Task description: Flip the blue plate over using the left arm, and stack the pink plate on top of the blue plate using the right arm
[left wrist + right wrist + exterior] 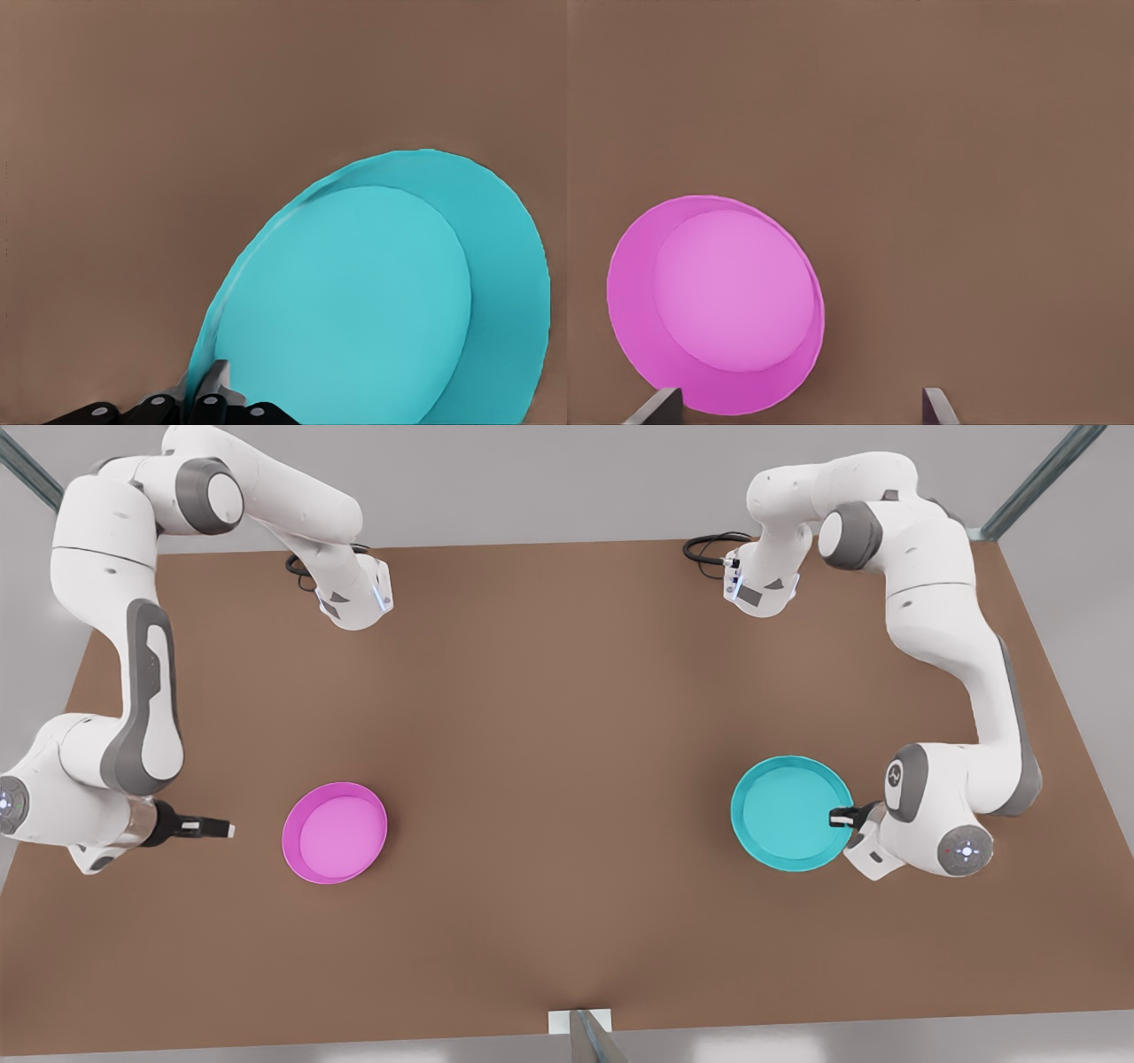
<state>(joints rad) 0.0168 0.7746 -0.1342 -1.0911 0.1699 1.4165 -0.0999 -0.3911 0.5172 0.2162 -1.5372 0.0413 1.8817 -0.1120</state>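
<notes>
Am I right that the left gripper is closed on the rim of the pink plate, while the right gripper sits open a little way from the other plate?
Not quite: the left gripper is closed on the rim of the blue plate, as the left wrist view shows. The rest holds: the right gripper sits open, short of the pink plate.

Two white jointed arms, grey joint sections, black looped cables (713,545) at bases, black two-finger grippers.

Wide bare counter (558,735) between pink plate (335,833) and blue plate (791,812), free passage. Left claw (842,816) closed on blue plate rim. Right claw (221,829) spread, near pink plate, apart.
</notes>
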